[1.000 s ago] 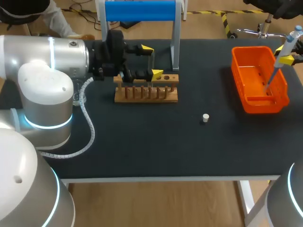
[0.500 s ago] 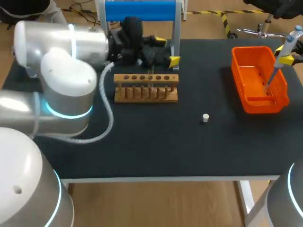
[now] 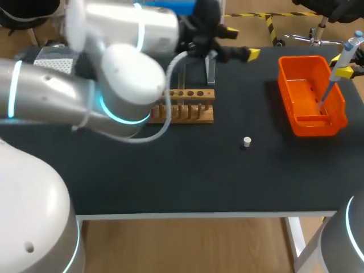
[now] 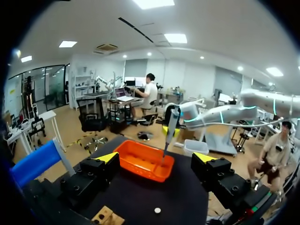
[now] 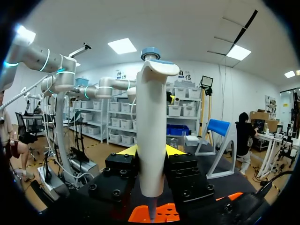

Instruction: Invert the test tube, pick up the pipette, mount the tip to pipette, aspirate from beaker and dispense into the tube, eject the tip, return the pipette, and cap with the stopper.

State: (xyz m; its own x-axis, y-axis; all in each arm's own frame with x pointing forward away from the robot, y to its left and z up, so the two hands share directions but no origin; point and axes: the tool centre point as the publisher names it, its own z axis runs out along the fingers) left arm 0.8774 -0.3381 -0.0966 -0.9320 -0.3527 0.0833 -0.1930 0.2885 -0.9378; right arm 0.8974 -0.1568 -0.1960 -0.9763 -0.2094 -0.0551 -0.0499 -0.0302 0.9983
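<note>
The left arm has swung up and away from the wooden test tube rack [image 3: 190, 114], where its tool sat a second ago. It now reaches across the back of the black tabletop [image 3: 170, 170] toward the right side. The left tool [image 4: 155, 157] is released: its two yellow-tipped fingers stand wide apart with nothing between them.

A clear glass test tube [image 3: 181, 79] appears to stand upright in the rack, left behind by that arm. This suggests the tube-turning step is finished, though its open end cannot be made out.

The right arm has not moved over the last second. The right tool [image 5: 150, 151] is clenched on the white pipette with a blue cap [image 5: 151, 131], one finger on either side of its body. The pipette hangs over the orange plastic bin [image 3: 301, 128] at the right end of the tabletop, its lower end down inside the bin.

The small white stopper [image 3: 246, 141] lies alone on the tabletop, between rack and bin and well apart from both.

The work now seems to pass to the pipette, with fitting a tip as the likely step in hand. Whether a tip is already mounted cannot be told.
</note>
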